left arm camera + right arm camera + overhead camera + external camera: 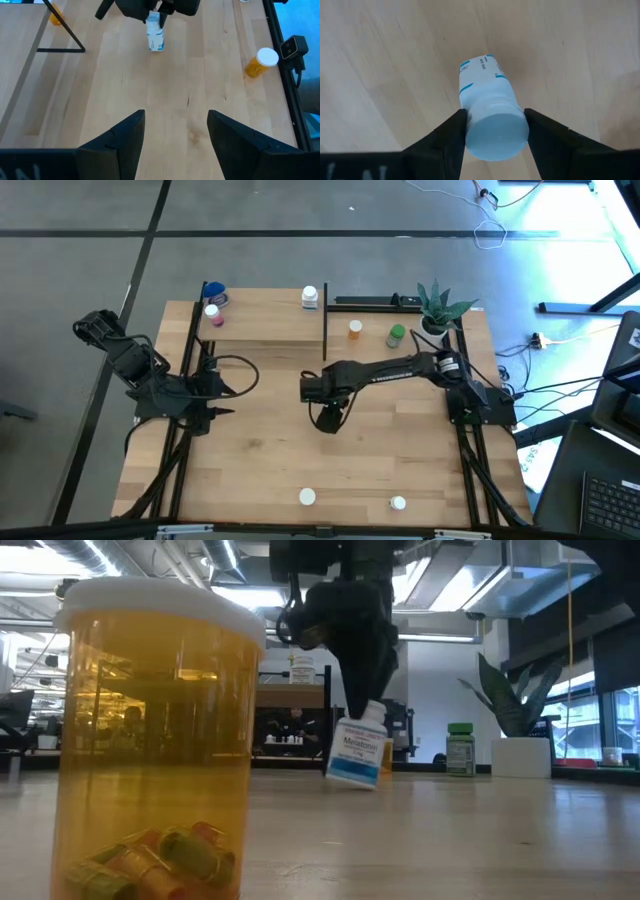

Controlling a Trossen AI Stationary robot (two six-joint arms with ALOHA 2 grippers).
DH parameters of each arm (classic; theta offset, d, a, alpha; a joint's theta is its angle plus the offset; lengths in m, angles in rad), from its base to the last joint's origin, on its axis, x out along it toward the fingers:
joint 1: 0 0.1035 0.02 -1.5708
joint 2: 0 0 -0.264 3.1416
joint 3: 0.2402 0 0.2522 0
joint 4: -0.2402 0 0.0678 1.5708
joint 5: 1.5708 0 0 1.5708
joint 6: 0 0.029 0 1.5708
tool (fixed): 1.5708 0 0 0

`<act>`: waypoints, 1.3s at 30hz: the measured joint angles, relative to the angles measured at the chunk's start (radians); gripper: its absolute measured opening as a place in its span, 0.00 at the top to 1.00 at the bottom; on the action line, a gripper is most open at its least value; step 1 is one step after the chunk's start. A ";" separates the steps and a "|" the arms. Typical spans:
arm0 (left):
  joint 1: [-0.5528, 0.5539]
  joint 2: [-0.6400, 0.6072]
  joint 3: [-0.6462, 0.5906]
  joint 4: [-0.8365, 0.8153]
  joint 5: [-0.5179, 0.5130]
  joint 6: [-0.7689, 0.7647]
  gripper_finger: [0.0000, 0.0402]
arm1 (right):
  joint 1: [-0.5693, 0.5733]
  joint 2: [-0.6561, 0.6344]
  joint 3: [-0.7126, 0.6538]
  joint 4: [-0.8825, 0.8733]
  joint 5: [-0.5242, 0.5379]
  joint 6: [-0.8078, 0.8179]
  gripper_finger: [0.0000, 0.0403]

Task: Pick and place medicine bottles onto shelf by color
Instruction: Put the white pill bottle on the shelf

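**At mid-worktop: white bottle pinched by the cap, hanging tilted**

Over the middle of the worktop (400,460), hangs from the right hand (328,418), fingers closed on the white cap of a white bottle (357,753) with a blue-banded label. Sits tilted in the low view, lower edge at or just above the wood; cannot tell whether touching. In the right wrist view, fingers (451,134) press either side of the cap, body sticking out beyond them.

Probably light, rigid plastic; smooth and round, so apt to swivel or slip in a two-point pinch. Already leaning, which suggests a hold too high and slightly off-centre. Better taken lower, across the body just under the cap, where the wall is straight and the label gives some friction. Not fragile, but likely to roll if dropped.

Waits at the worktop's left edge: left hand (175,135), fingers parted, holding nothing.

Elsewhere: shelf (262,320) at the far side, carrying a pink bottle (212,313), a blue one (216,295) and another white one (310,297). Just beyond the shelf's right end, near the plant (437,305), stand an orange bottle (355,330) and a green bottle (397,335). Near the front edge, two more capped bottles (307,497); one fills the left of the low view, amber and see-through.
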 joint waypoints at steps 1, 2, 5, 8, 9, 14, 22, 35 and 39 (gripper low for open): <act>0.000 0.000 0.000 0.000 0.000 0.000 0.48 | 0.000 0.000 0.000 0.001 0.000 -0.003 0.53; 0.000 0.000 0.000 0.000 0.000 0.000 0.48 | 0.000 0.000 0.000 0.000 -0.003 -0.003 0.52; 0.000 0.000 0.000 -0.004 0.000 0.000 0.48 | 0.000 0.000 0.000 -0.001 -0.028 0.022 0.48; 0.000 0.000 0.000 -0.006 0.000 0.001 0.48 | 0.000 0.003 -0.003 -0.001 -0.070 0.006 0.45; 0.000 0.000 0.000 -0.006 0.000 0.001 0.48 | 0.000 0.003 -0.003 0.000 -0.077 0.002 0.45; 0.000 0.000 0.000 -0.007 0.000 0.001 0.48 | -0.001 0.003 -0.003 0.002 -0.078 0.015 0.41; 0.000 0.000 0.000 -0.007 0.000 0.001 0.48 | -0.001 0.003 0.014 0.004 -0.077 -0.033 0.41; 0.000 0.000 0.000 -0.007 0.000 -0.001 0.48 | 0.007 0.003 0.179 -0.111 0.049 -0.041 0.41; 0.000 0.000 0.000 -0.007 0.000 -0.002 0.48 | 0.041 0.003 0.251 -0.213 0.222 -0.024 0.41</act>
